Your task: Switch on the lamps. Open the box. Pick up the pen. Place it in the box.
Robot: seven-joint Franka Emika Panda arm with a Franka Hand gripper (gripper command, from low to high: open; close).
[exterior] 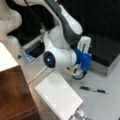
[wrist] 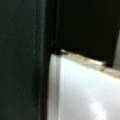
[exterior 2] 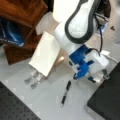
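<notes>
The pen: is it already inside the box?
No, the pen lies on the grey table in front of the closed box.

Pale grey table, black pen lying flat on it, closed black-lidded box alongside, cream lampshade, brown wooden block at the edge

The pen is lying flat on the table, apart from the lampshade sitting toward a front view's left; the box is resting behind the pen, lid down; the wooden block is standing left of the lampshade (touching or not, unclear); the gripper is hanging beside the box, above the pen.
</notes>
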